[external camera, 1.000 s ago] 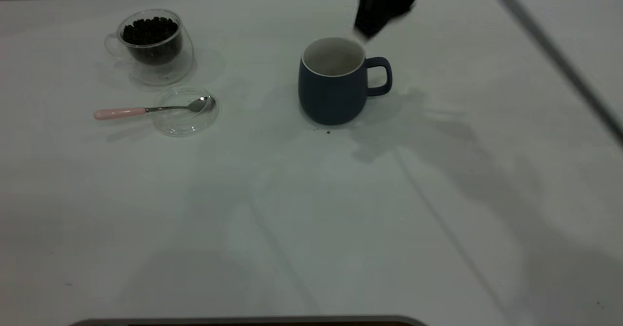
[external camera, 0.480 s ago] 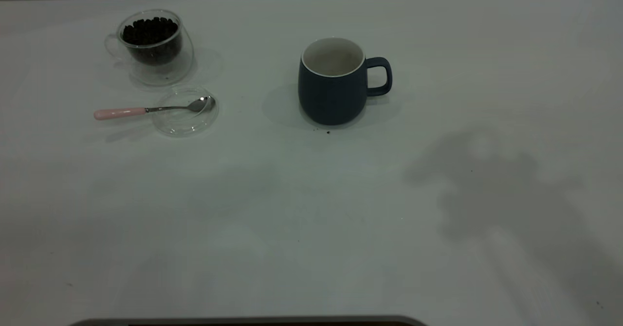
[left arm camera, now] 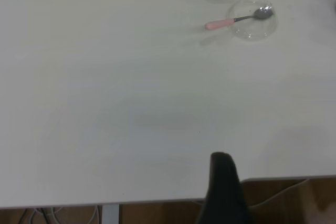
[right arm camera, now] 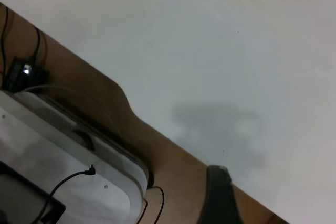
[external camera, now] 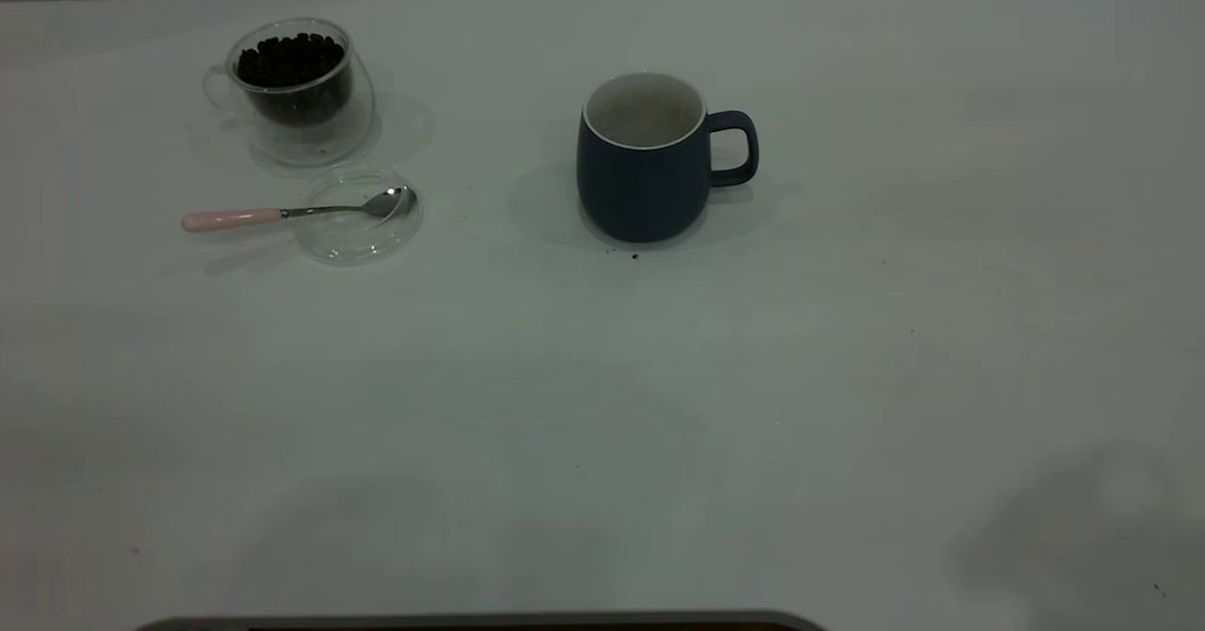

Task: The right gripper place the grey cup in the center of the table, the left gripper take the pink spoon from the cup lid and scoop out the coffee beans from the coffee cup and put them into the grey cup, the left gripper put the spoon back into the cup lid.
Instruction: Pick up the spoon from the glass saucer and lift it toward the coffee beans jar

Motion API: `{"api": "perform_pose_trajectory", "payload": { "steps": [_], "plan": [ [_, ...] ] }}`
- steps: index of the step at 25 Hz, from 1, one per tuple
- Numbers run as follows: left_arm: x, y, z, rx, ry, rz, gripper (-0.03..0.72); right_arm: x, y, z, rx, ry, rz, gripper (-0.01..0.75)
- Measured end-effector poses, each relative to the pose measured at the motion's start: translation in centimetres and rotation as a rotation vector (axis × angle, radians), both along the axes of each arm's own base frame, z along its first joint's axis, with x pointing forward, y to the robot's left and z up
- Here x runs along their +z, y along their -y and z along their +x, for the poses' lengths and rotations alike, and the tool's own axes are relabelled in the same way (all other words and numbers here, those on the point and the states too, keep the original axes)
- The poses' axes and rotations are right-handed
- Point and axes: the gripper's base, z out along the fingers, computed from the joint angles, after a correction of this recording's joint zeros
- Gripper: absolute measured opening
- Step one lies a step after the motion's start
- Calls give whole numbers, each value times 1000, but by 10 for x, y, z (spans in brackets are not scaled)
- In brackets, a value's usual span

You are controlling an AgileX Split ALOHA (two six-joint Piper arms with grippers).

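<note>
Grey cup standing near the table's middle, both arms out of the exterior view.

The grey cup (external camera: 645,160) is sitting upright on the white table (external camera: 602,405), its handle pointing toward the right arm's side, a few dark crumbs lying just beside its base. Well apart from it, the glass coffee cup (external camera: 294,85) is holding coffee beans (external camera: 290,58), and just beside that the pink spoon (external camera: 282,213) is resting with its bowl on the clear cup lid (external camera: 362,217) — handle sticking out over the table. Each wrist view is showing only one dark fingertip — whether either gripper's fingers are apart or closed, I cannot tell.
</note>
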Motion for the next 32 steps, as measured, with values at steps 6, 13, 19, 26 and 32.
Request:
{"api": "perform_pose_trajectory", "payload": {
  "steps": [6,13,19,26,32],
  "plan": [
    [0,0,0,0,0,0,590,-14,21,-52,-3,86,33,594],
    [0,0,0,-1,0,1,590,-45,48,-106,-173,225,83,592],
    [0,0,0,-1,0,1,590,-70,55,-126,-357,327,126,591],
    [0,0,0,-1,0,1,590,-84,57,-134,-420,434,142,591],
    [0,0,0,-1,0,1,590,-84,57,-140,-457,481,143,591]
  ]
}}
